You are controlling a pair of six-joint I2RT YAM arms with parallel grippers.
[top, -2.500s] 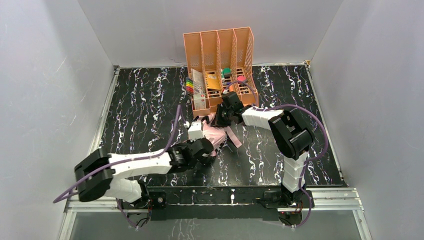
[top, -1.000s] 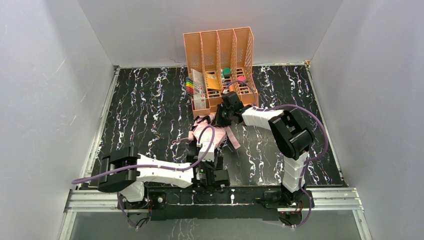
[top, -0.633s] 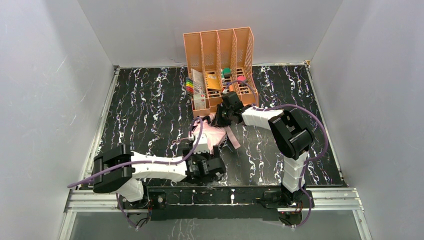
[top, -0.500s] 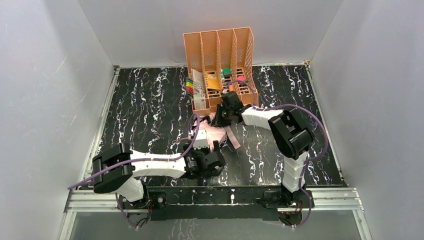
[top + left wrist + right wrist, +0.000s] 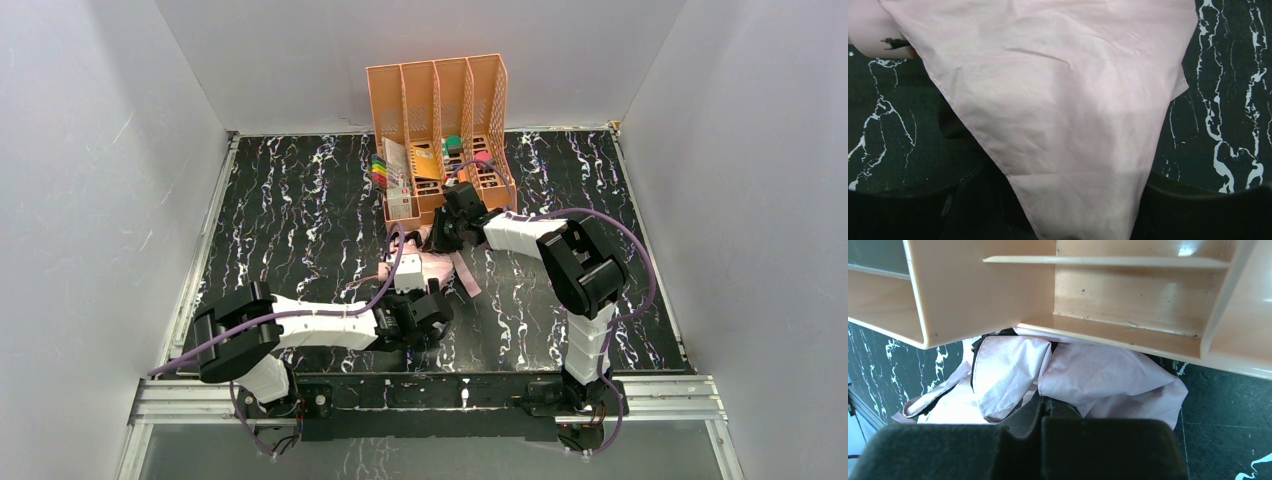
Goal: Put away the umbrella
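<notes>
Before the orange organiser, toward its near left, the left end effector hangs low over the black marbled desk. Its jaws stand apart, and a pale pink corner of the umbrella runs down between them; whether they press the fabric cannot be told. The umbrella lies crumpled on the desk just in front of the organiser's base, outside its compartments, pink side mostly up with some black showing at the folds. A pink strap trails from it on the side away from the organiser. Closest to the organiser's front edge, the right end effector is closed, its tips against the fabric.
</notes>
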